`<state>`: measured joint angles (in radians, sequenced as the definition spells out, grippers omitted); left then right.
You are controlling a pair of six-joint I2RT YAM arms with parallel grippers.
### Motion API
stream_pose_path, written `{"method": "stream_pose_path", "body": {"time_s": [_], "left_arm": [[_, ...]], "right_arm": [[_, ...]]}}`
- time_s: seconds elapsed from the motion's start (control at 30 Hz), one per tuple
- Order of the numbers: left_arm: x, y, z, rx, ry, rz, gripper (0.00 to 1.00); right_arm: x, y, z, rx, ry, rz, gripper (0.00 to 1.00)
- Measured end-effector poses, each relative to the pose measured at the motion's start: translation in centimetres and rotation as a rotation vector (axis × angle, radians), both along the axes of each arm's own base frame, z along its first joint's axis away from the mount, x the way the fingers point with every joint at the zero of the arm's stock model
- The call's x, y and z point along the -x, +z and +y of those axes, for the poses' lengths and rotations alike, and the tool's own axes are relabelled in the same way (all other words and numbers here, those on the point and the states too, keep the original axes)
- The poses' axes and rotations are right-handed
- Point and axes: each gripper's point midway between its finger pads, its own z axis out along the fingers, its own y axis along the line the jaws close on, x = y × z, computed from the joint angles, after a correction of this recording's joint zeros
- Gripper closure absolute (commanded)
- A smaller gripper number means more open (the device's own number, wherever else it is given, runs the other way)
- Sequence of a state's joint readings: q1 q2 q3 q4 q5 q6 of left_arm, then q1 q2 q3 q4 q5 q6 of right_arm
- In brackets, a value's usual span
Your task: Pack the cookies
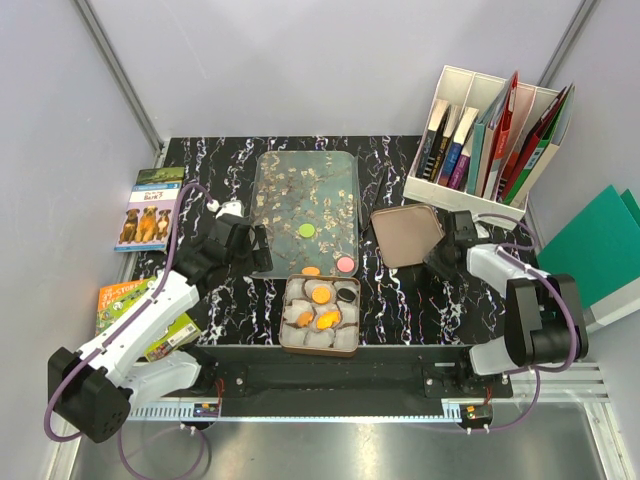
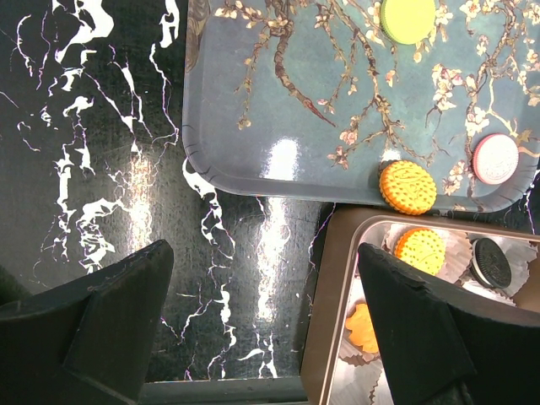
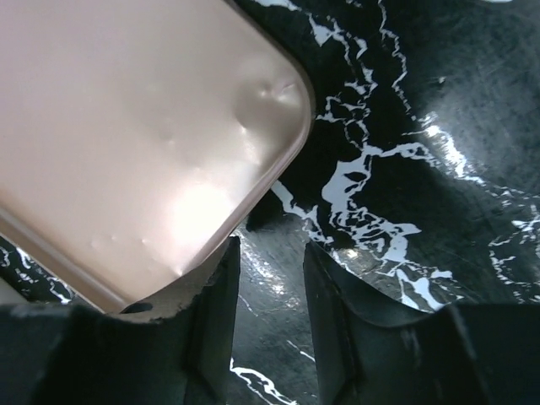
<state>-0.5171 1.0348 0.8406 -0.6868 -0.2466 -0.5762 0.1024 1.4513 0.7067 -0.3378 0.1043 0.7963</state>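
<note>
- Tin (image 1: pixel 284 322), lower centre of the overhead view, resting on the worktop (image 1: pixel 400 300). It is lined with white paper cups (image 1: pixel 340 338) and holds several orange cookies (image 1: pixel 320 294) and the black cookie (image 1: pixel 345 296), each seated in a cup.
- Tray (image 1: pixel 290 190), directly above the tin in the frame. Three pieces lie unpacked on it: the green cookie (image 1: pixel 306 231) mid-tray, the pink cookie (image 1: pixel 346 264) at the lower right corner, and a lone orange cookie (image 1: pixel 311 270) on the lower rim, just beside the tin.
- Left pincer (image 2: pixel 263 253), at the tray's left edge in the overhead view. Its fingers are spread wide and hold nothing. In its wrist view only bare worktop shows in the gap, with the tray corner and the tin ahead.
- Right pincer (image 3: pixel 272 249), right of centre in the overhead view. Its fingers are part-way apart and grip nothing, with only worktop between them. One finger stands just beside the rim of the lid (image 1: pixel 405 235); whether it touches cannot be told.
- The lid lies off the tin, to the right of the tray.
- Progress, as a judgement: somewhat past halfway. The three tray pieces remain to be moved into the free cups, and fitting the lid probably follows.
</note>
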Motion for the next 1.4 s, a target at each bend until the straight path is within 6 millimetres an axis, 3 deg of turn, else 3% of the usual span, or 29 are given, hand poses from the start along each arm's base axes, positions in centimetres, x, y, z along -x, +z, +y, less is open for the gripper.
{"method": "stream_pose_path", "body": {"time_s": [0.13,0.37,0.6,0.93,1.4], "left_arm": [[0.0,0.0,0.0,0.000,0.000,0.000,0.06],[0.0,0.0,0.0,0.000,0.000,0.001,0.06],[0.0,0.0,0.0,0.000,0.000,0.001,0.06],[0.0,0.0,0.0,0.000,0.000,0.002,0.06],[0.0,-0.1,0.0,-0.002,0.000,0.003,0.06]], "right_arm": [[0.3,0.4,0.3,-0.026,-0.002,-0.017,0.56],[-0.3,3.4,0.2,-0.043,-0.026,-0.121,0.56],[-0.1,-0.1,-0.3,-0.061,-0.077,-0.005,0.57],[-1.8,0.0,0.1,-0.112,-0.107,-0.036,0.59],[-2.0,1.0,-0.2,-0.117,-0.143,-0.080,0.58]]}}
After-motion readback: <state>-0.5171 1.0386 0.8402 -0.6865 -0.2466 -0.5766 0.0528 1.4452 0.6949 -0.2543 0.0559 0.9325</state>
